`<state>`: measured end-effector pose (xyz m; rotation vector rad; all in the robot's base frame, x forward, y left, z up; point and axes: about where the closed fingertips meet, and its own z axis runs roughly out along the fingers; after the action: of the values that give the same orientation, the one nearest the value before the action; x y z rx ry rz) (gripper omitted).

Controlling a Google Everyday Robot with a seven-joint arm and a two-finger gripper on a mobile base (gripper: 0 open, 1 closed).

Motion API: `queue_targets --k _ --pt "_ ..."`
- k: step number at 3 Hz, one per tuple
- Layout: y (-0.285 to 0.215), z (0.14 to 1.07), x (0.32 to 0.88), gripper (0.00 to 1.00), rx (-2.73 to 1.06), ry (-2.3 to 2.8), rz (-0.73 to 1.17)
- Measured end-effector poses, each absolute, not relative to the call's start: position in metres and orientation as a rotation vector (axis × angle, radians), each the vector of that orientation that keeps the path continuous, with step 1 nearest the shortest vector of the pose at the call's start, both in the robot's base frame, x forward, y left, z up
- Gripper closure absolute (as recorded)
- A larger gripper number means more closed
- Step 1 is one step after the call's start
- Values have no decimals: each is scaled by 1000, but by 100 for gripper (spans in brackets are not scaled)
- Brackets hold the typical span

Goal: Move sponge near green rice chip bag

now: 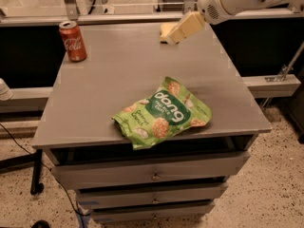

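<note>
The sponge (164, 30) is a small pale yellow block near the far edge of the grey table (118, 75); only its left part shows, the rest is hidden behind my gripper. My gripper (174, 37) hangs from the white arm at the upper right and reaches down-left, right over or in front of the sponge. I cannot tell whether it touches the sponge. The green rice chip bag (164, 113) lies flat near the table's front edge, well apart from the sponge.
A red cola can (72, 41) stands upright at the table's far left corner. Drawers (152, 175) sit below the table top. A rail and glass partition run behind the table.
</note>
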<state>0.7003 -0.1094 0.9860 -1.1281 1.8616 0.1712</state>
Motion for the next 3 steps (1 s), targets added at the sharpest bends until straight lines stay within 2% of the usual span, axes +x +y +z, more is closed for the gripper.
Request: queue_targets --k 2,3 --pt "-119 981 703 0 -1078 1866 210" --pt "-127 952 724 0 -938 1898 314"
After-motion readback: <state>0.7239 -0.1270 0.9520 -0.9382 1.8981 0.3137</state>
